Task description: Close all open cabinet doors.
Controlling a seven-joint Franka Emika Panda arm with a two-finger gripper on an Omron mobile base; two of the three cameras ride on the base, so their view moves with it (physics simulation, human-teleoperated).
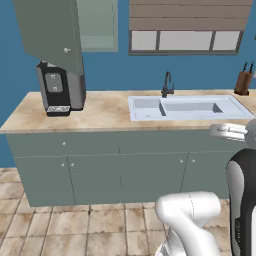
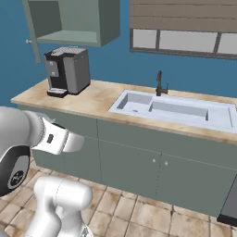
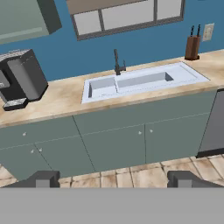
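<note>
Gripper (image 3: 113,180) fingers are seen spread wide, nothing held, above the floor tiles (image 3: 144,173).
Far left, one cabinet door (image 1: 49,32) is swung open above the coffee machine (image 1: 60,87); the sink (image 1: 187,106) is set right.

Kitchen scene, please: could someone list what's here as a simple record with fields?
Open door: grey-green wall-cabinet door swung outward, small round silver knob at its lower corner
Below it: black and silver coffee machine on the beige stone counter
Sink: pale blue basin, dark tap
Far end: wooden knife block
Gripper: fingertips apart, nothing held
</note>
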